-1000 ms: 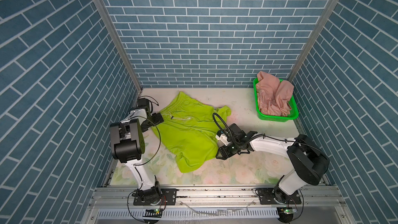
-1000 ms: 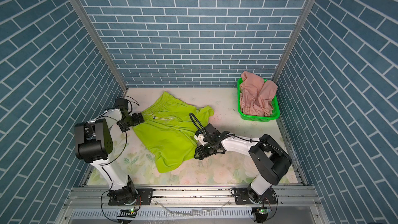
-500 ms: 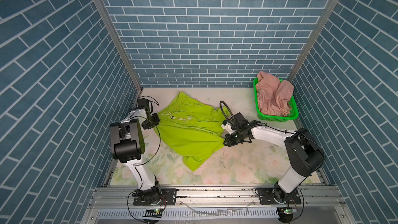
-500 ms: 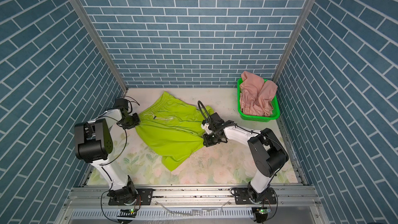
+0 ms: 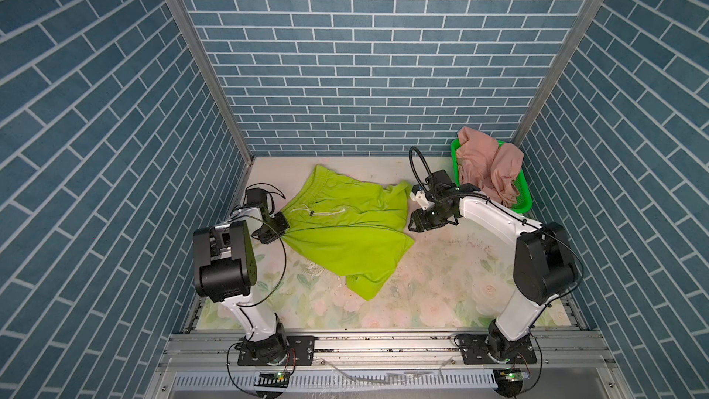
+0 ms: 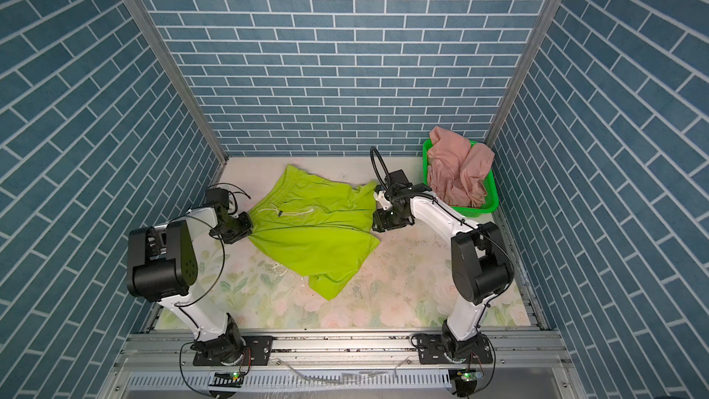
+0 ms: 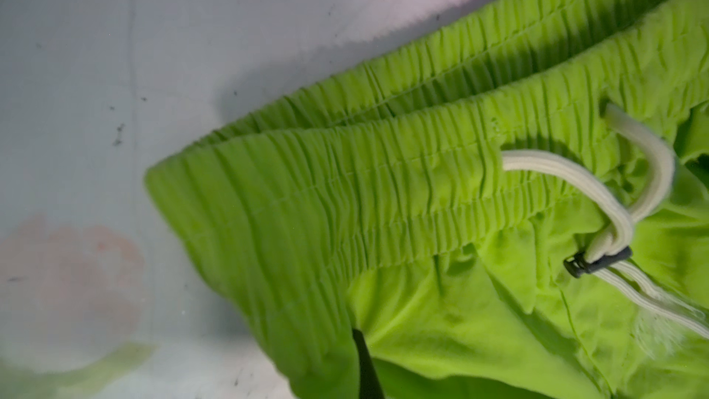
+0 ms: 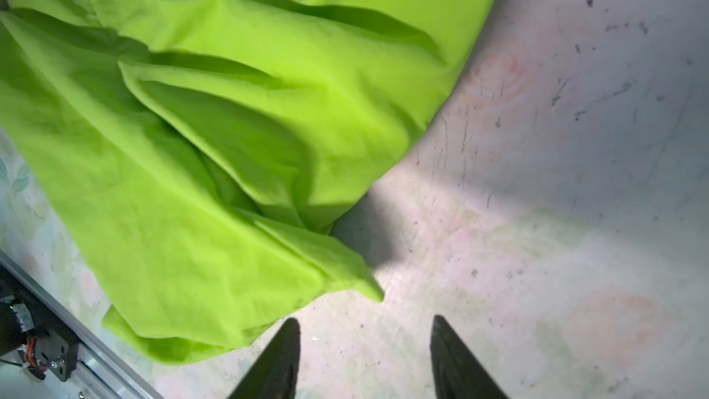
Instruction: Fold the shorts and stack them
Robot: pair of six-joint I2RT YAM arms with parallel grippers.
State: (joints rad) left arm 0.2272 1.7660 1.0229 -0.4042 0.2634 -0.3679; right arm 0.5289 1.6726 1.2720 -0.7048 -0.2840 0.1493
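In both top views we see the floral surface (image 5: pixel 441 301) carrying the lime-green shorts (image 5: pixel 345 236), spread wide but rumpled across its middle, one leg end trailing toward 6 o'clock. At about 2 o'clock on the surface stands the green perforated basket (image 5: pixel 523 205). The dusty-pink shorts (image 5: pixel 487 163) lie bunched inside it, heaped above its rim.

The left tool (image 5: pixel 282 229) sits at 9 o'clock of the lime-green shorts, clenched on the cloth by the end of their waistband (image 5: pixel 307 191), and the fabric draws to a point there. The right tool (image 5: pixel 413 222) sits at 3 o'clock of the same shorts, just beside their edge.

The right wrist view settles that tool's state. Its two fingers (image 8: pixel 286 355) stand apart, released, with bare surface between them and the nearest fabric corner just short of the tips. The left wrist view shows the waistband's gathers up close, with the white drawstring (image 7: pixel 568 178) looped across it and pinched by a small dark clip (image 7: pixel 591 262).
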